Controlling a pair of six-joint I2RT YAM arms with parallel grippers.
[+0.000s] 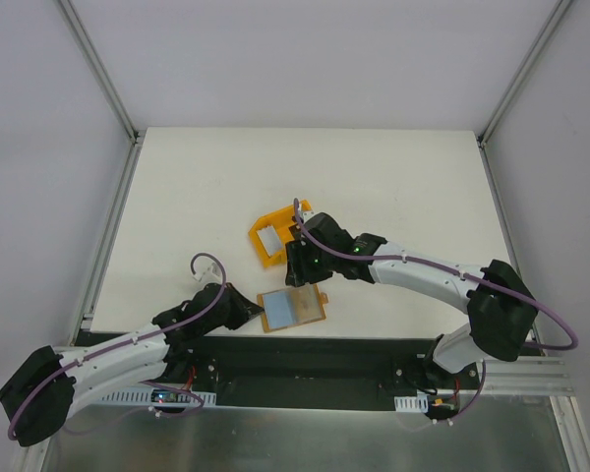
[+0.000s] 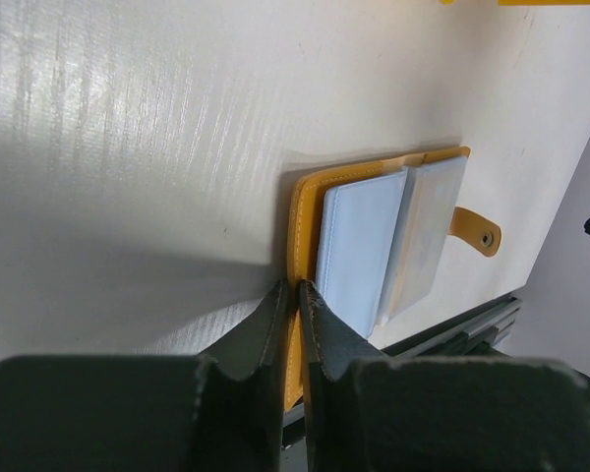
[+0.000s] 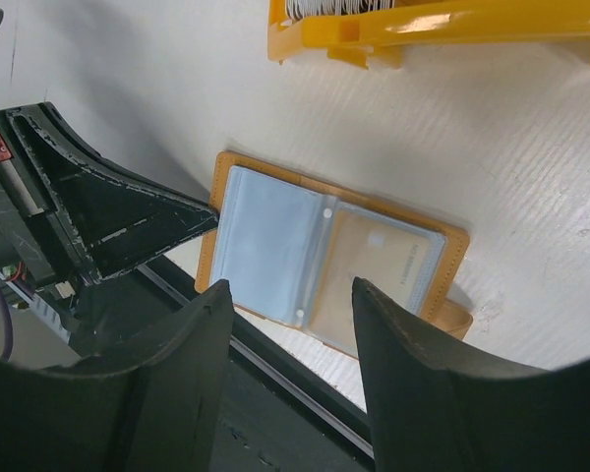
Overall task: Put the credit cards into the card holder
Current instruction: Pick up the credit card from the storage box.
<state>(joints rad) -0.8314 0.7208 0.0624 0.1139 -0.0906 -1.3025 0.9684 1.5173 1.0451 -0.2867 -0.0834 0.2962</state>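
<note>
The card holder (image 1: 295, 309) lies open near the table's front edge, orange-tan outside with pale clear pockets (image 2: 359, 246). The tan cover shows through its right-hand pocket. My left gripper (image 2: 297, 287) is shut on the holder's left cover edge, which shows as an orange strip between the narrow jaws (image 1: 254, 313). My right gripper (image 3: 290, 285) hovers over the holder (image 1: 303, 277), open, with nothing between its fingers. Credit cards (image 1: 267, 240) lie in the yellow-orange bin.
The yellow-orange plastic bin (image 1: 280, 228) stands just behind the card holder, partly under the right arm. The table's front edge and the black rail (image 3: 275, 374) run right below the holder. The holder's snap tab (image 2: 477, 231) sticks out on its right side.
</note>
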